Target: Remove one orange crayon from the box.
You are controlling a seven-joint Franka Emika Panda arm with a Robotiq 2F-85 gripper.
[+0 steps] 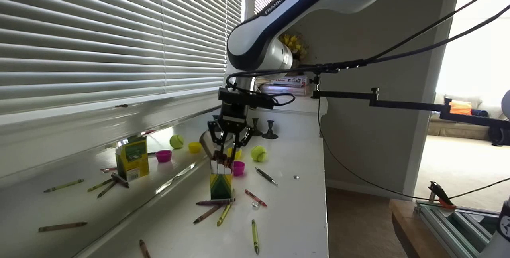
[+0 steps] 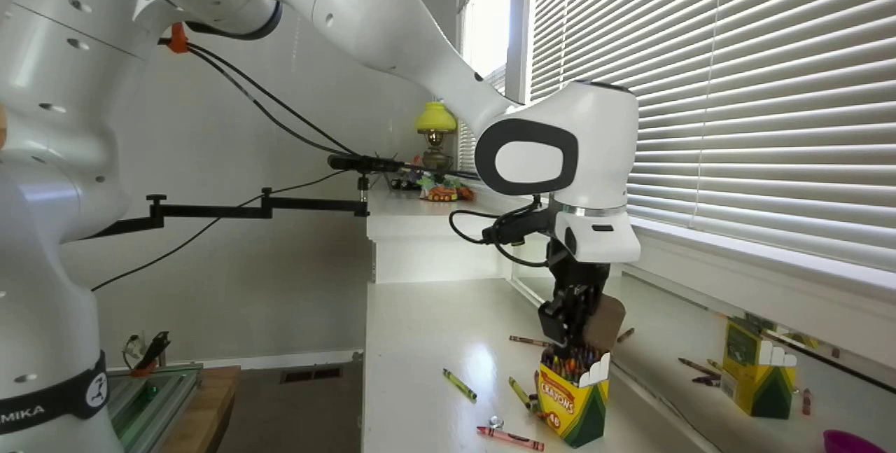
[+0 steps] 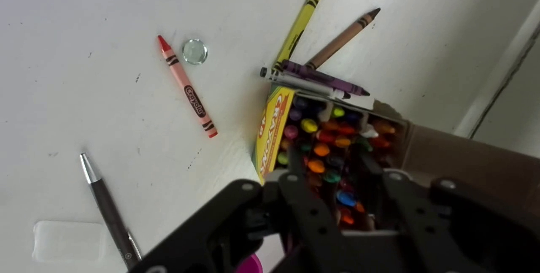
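Note:
The crayon box (image 1: 221, 188) stands upright on the white surface, dark green and yellow, its brown lid flap (image 2: 606, 327) folded open. It also shows in an exterior view (image 2: 591, 414) and in the wrist view (image 3: 272, 131), full of crayons. Orange crayon tips show inside, one (image 3: 321, 150) near the middle and one (image 3: 316, 166) close by. My gripper (image 3: 332, 153) points down at the box's opening, its fingers apart, with several crayon tips visible between them. In both exterior views the gripper (image 1: 226, 156) is at the box top; its fingertips' depth among the crayons is unclear.
Loose crayons lie against the box's foot, and a red crayon (image 3: 187, 87) lies beside a glass bead (image 3: 195, 51). A pen (image 1: 266, 176), pink cup (image 1: 238, 168) and tennis ball (image 1: 259, 153) stand behind. A mirror (image 1: 71, 202) runs along the window side, reflecting the box.

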